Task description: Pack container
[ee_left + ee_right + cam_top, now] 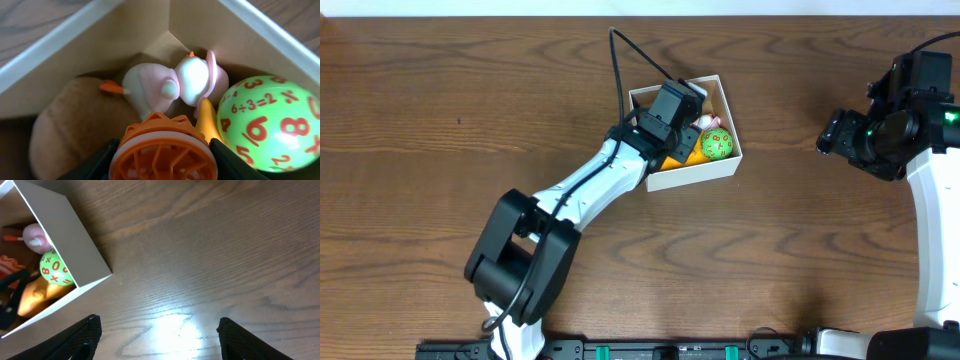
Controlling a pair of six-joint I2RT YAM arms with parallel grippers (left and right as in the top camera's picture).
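While the left arm stretches from its base across the table (430, 110), the left gripper (164, 169) sits inside the container (696, 172), which stands at the far middle of the table, slightly askew to its edge. The left wrist view shows the dark fingers (102, 161) opening on either side of an orange toy (160, 142) with ribbed openings, letting it go. Just right of that toy lies a green ball (270, 125) marked with red numbers and sums. Ahead of the gripper, toward the corner of the container, a pale pink and white toy (167, 87) with small orange parts rests against a brown rounded object (70, 125) on its left; what the brown object is cannot be told. The right gripper (160, 342) hangs over bare wood well to the right of the container, its fingers spread wide with nothing between them
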